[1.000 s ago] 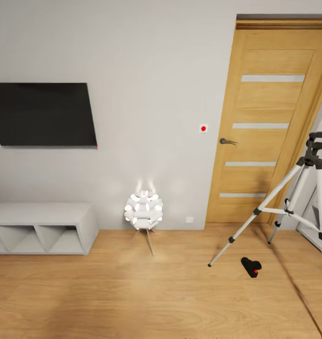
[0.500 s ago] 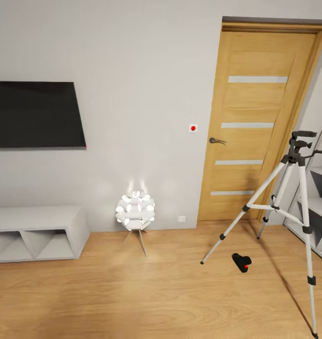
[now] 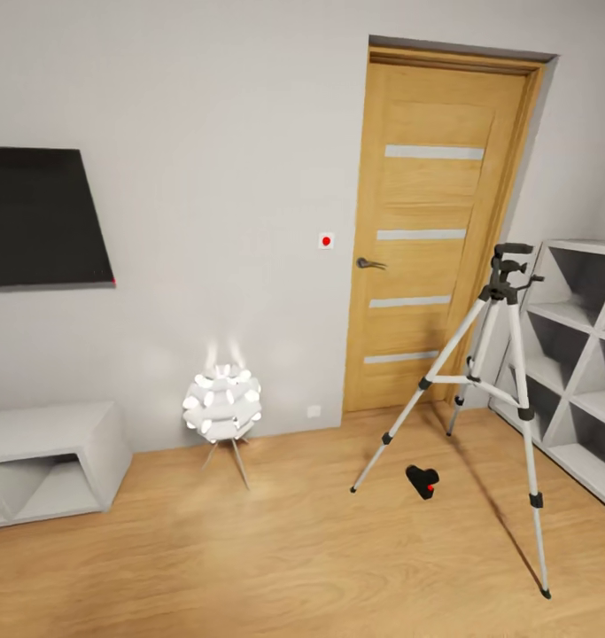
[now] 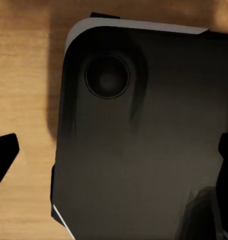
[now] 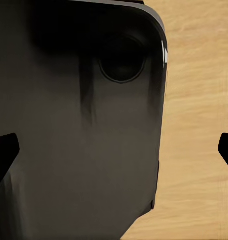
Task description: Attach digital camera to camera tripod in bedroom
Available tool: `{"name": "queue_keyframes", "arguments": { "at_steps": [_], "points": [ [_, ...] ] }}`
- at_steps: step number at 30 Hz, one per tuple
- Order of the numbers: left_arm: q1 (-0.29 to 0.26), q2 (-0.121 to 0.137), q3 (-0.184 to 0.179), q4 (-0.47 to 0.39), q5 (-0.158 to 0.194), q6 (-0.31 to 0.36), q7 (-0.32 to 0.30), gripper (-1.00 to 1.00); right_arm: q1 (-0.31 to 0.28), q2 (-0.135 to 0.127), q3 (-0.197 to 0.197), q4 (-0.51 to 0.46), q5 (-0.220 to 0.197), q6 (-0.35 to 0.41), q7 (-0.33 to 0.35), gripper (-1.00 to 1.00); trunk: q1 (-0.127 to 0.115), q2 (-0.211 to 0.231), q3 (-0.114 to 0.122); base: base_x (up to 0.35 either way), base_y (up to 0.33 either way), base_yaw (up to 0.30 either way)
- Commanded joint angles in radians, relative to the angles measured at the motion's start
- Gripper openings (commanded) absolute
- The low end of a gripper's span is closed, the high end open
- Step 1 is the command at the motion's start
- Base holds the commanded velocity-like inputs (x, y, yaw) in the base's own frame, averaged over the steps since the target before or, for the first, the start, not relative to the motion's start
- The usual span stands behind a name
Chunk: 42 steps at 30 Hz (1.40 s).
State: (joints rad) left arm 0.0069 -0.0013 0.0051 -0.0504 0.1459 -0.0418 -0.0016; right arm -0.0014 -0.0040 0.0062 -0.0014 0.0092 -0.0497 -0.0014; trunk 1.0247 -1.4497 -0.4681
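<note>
The digital camera [image 3: 422, 481] lies on the light wood plank floor [image 3: 275, 567], its red dot facing up, just beside the nearest leg of the camera tripod [image 3: 492, 390] and roughly between two of the spread silver legs. The tripod stands upright with its black head bare, in front of the oak door [image 3: 430, 235] and next to the white cube shelving [image 3: 577, 354]. Further off along the grey wall are a glowing white floor lamp [image 3: 222, 403], a low white cabinet [image 3: 50, 461] and a dark wall screen [image 3: 41, 217]. By my judgement the step in hand is the approach: nothing is grasped yet and the camera is well out of reach. Each wrist view looks down past a dark robot body panel onto the planks; the left pincer [image 4: 114, 160] and the right pincer [image 5: 114, 155] show dark fingertips at opposite edges, standing wide apart and empty. The next move calls for rolling closer and bending the trunk low enough for one arm to reach the camera without knocking a tripod leg.
</note>
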Motion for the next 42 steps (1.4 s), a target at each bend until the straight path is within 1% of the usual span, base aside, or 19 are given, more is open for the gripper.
{"name": "queue_keyframes", "arguments": {
  "at_steps": [1,19,42],
  "points": [
    [0.001,0.0,-0.001,-0.002,0.008,-0.001,0.0,1.0,0.0,0.0,0.001,0.0,0.001,-0.003,0.0,1.0,0.0,0.0,-0.001,0.189,0.146,-0.284],
    [0.001,0.0,-0.003,-0.002,0.003,-0.001,0.0,1.0,0.0,-0.001,0.001,0.0,0.001,-0.002,0.0,1.0,0.0,0.0,-0.001,0.235,0.201,-0.282],
    [0.001,0.0,-0.004,-0.002,0.007,0.0,0.0,1.0,0.0,0.001,0.003,0.0,0.002,-0.002,0.0,1.0,0.0,0.0,-0.001,0.239,0.231,-0.237]
  ]
}}
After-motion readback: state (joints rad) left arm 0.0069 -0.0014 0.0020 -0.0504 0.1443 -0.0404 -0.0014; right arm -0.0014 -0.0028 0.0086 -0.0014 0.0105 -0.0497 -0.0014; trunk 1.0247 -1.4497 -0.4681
